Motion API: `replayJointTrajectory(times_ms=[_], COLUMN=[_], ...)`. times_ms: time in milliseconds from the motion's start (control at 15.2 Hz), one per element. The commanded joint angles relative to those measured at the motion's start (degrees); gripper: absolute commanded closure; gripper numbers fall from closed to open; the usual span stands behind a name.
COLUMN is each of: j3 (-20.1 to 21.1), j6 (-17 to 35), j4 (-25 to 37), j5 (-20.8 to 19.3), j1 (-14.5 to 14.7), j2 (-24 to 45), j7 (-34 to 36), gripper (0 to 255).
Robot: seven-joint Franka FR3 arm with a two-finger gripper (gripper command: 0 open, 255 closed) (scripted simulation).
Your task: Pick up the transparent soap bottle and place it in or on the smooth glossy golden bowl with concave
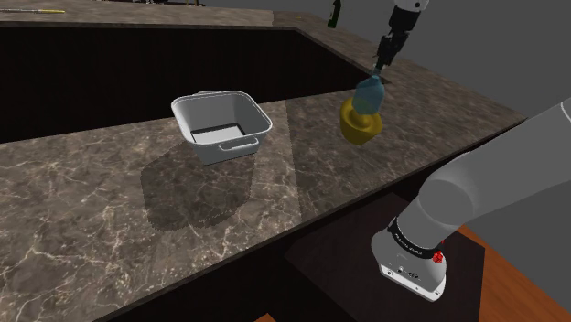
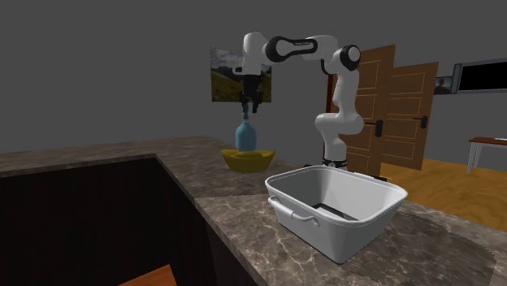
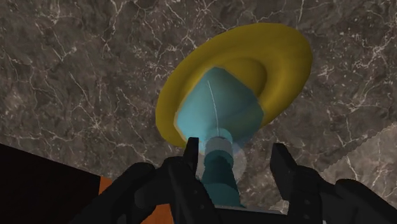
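Two fingers of the all-black gripper (image 3: 235,149) stand apart on either side of the neck of the pale blue translucent soap bottle (image 3: 219,111). One sits close against the neck and the other is clear of it, so we judge the grip open. The bottle stands upright with its base inside the glossy yellow-gold bowl (image 3: 280,70), which rests on the dark marbled counter (image 1: 110,210) close to the edge bordering the dark recess. We treat the retreat as the step in hand. We raise the hand slowly, straight along the bottle's axis, until both fingertips clear the cap. We avoid sideways motion, since the near finger could catch the neck and tip the bottle out.
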Motion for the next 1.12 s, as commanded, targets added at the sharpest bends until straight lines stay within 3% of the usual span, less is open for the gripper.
replayJointTrajectory(times_ms=[0, 264, 528, 1056], j3=[-0.04, 0.00, 0.59, 0.59], j6=[-0.03, -0.17, -7.43, -7.42], j4=[-0.28, -0.10, 7.57, 7.55], j5=[0.00, 0.03, 0.50, 0.50], j1=[-0.01, 0.02, 0.36, 0.36], j2=[0.13, 0.17, 0.62, 0.61], j7=[-0.02, 0.01, -0.26, -0.26], gripper=[0, 0, 0, 0])
